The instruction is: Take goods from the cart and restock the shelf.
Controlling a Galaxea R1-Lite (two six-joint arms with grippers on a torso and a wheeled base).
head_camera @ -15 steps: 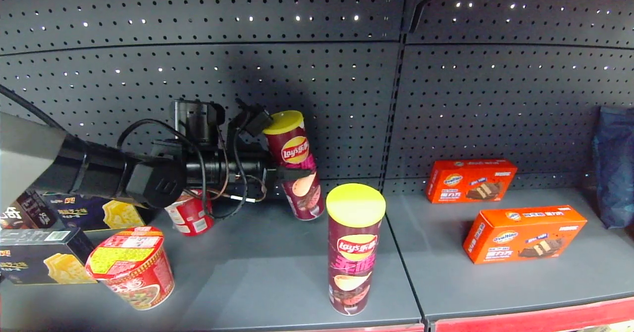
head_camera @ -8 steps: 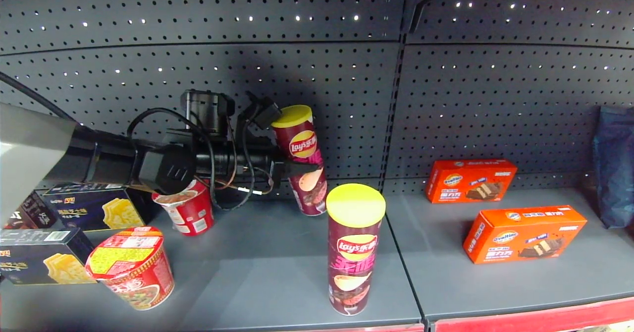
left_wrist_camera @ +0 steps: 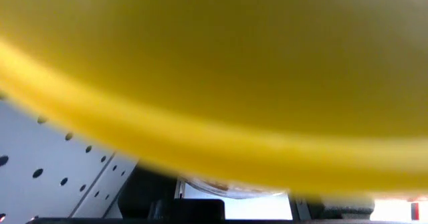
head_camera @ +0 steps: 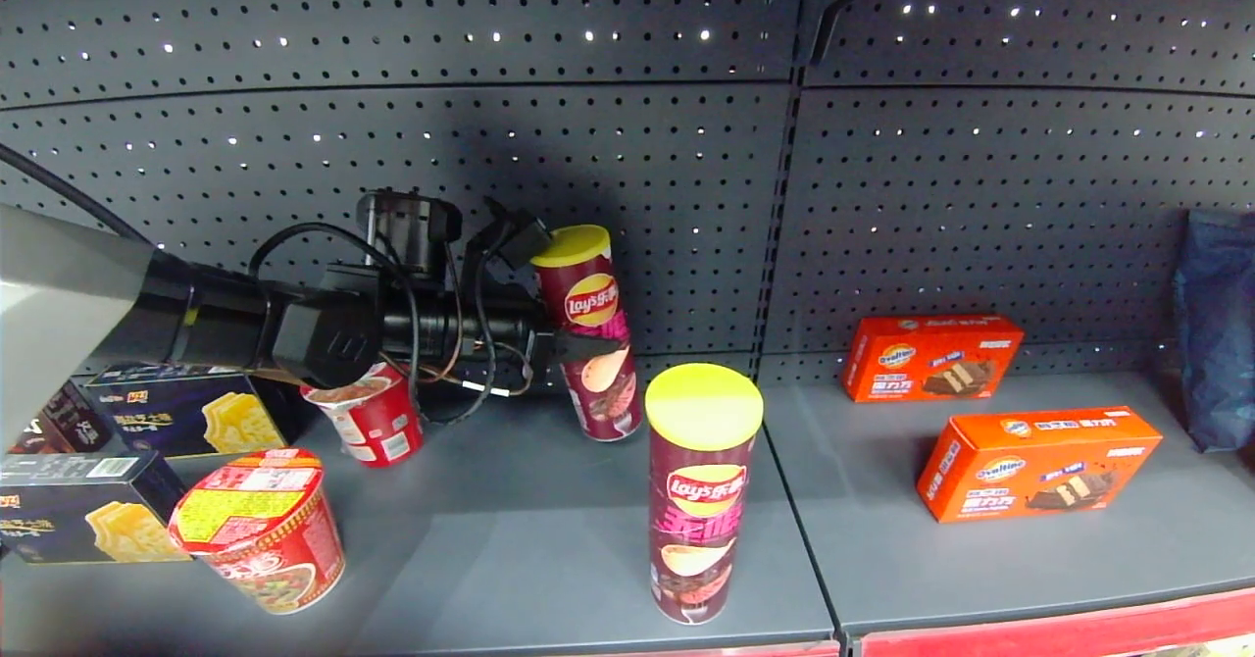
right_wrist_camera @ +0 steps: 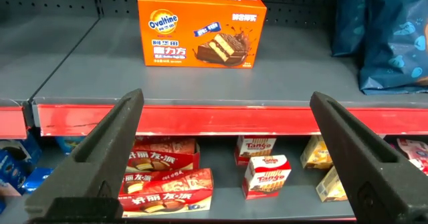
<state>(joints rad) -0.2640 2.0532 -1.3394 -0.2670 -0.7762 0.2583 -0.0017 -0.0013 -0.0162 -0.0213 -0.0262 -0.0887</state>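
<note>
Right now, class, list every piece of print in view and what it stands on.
Round brand logo, unquoted: held chip can.
Same logo: front chip can.
Oval logo and characters, small print unreadable: orange boxes.
Labels too small to read: cup noodles, dark boxes.

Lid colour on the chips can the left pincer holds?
Yellow lid; the head view shows it best.

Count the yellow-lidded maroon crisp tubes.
2. One yellow-lidded maroon crisp tube stands upright at the front of the grey shelf; the other, tilted, is farther back, gripped by the left end effector.
</note>
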